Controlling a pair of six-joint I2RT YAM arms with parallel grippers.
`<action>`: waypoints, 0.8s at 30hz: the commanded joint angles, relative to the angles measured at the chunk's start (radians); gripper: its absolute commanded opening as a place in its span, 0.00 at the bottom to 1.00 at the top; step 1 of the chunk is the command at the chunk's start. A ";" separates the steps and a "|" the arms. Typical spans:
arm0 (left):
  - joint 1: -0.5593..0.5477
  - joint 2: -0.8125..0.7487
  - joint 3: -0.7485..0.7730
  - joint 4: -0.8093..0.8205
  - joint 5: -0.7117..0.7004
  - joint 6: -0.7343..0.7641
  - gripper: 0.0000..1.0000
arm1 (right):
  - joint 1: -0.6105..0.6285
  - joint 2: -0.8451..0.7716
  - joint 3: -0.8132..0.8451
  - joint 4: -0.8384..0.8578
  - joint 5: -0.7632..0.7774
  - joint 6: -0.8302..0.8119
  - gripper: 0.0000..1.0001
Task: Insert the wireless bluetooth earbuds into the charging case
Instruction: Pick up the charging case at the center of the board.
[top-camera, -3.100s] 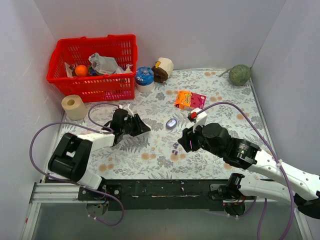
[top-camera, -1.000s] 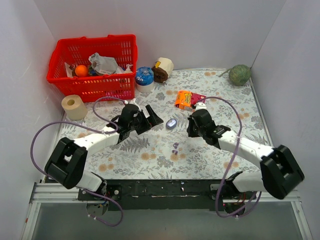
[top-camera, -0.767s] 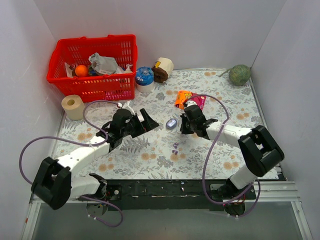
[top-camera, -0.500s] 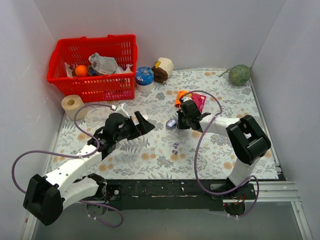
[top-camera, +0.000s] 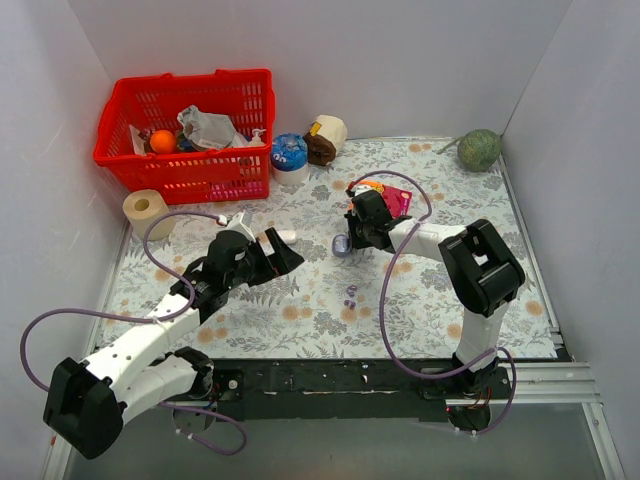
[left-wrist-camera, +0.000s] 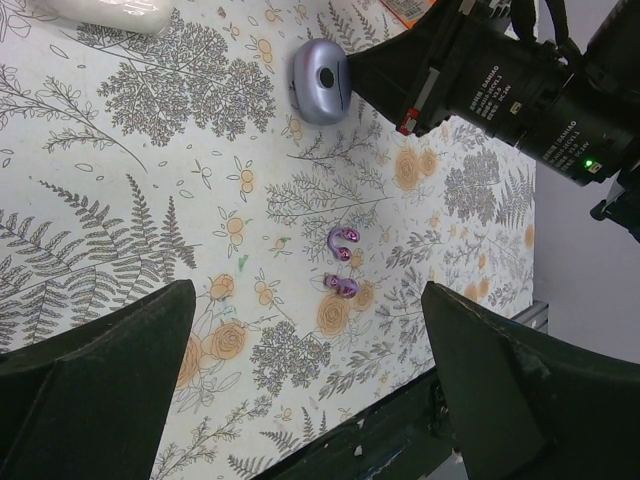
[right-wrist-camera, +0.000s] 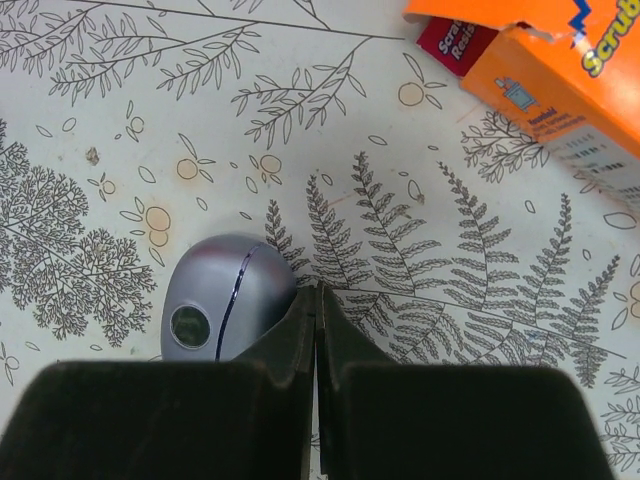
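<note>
The purple charging case (top-camera: 342, 246) lies closed on the floral table (top-camera: 300, 300). My right gripper (top-camera: 353, 238) is shut, and its joined tips touch the case's right side (right-wrist-camera: 215, 300); nothing is between the right fingers (right-wrist-camera: 317, 295). Two purple earbuds (top-camera: 350, 296) lie loose on the cloth nearer the arms' bases, and the left wrist view shows them as one (left-wrist-camera: 343, 240) above the other (left-wrist-camera: 340, 286). My left gripper (top-camera: 288, 254) hovers to the left of the case (left-wrist-camera: 318, 80), open and holding nothing (left-wrist-camera: 306, 300). A white rounded case (top-camera: 281, 236) lies beside it.
A red basket (top-camera: 185, 130) of odds and ends stands at the back left, with a paper roll (top-camera: 148, 213) in front of it. An orange scrub sponge box (top-camera: 375, 200) lies just behind the right gripper. A blue-lidded tub (top-camera: 289, 155) and a green ball (top-camera: 480, 150) sit along the back.
My right gripper has swung left until its shut tips rest against the purple case. The left gripper has drawn back a little toward the near left and opened wide.
</note>
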 joint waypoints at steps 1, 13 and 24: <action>0.001 -0.046 -0.018 -0.012 -0.015 0.024 0.98 | -0.004 0.037 0.036 0.008 -0.056 -0.085 0.01; 0.001 -0.037 -0.041 0.003 0.044 0.043 0.98 | -0.002 0.128 0.102 0.034 -0.306 -0.293 0.12; 0.001 0.007 -0.035 0.069 -0.036 0.124 0.98 | -0.019 -0.199 0.037 0.013 0.009 -0.014 0.44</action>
